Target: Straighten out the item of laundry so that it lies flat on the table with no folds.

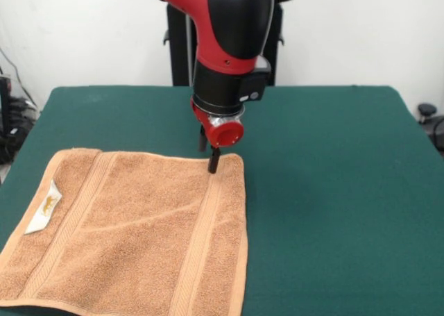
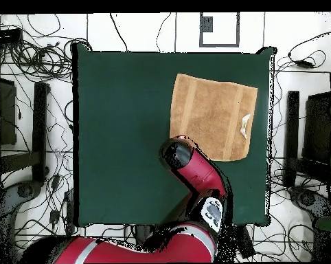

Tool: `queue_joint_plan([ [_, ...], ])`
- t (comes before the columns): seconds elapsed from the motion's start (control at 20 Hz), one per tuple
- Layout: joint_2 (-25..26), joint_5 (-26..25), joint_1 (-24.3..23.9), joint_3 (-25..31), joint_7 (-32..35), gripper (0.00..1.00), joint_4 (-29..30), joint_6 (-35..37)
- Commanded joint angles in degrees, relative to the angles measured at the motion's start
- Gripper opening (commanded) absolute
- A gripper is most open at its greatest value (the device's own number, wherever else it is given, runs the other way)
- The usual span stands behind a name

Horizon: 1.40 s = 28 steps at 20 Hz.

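The towel (image 1: 132, 233) lies nearly flat on the table (image 1: 333, 191); the gripper (image 1: 213, 160) touches its far edge, grip unclear; next, lift away.

A light-brown terry towel (image 1: 132, 233) lies spread open and nearly flat on the dark green table (image 1: 333, 191), woven border bands running along two opposite sides, a faint crease crossing its middle, and a small white tag (image 1: 44, 208) with yellow print resting near one band

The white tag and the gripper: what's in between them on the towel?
Only towel: plain terry and one woven band run between tag and gripper, seen in the front view.
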Motion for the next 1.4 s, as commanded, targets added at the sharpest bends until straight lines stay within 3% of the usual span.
queue_joint_plan([
  [0.05,0.9,0.6,1.1,8.6,10.2,1.00,-1.6,-3.0],
  [1.4,1.7,3.9,1.8,9.5,14.3,1.00,-1.0,-2.9],
])
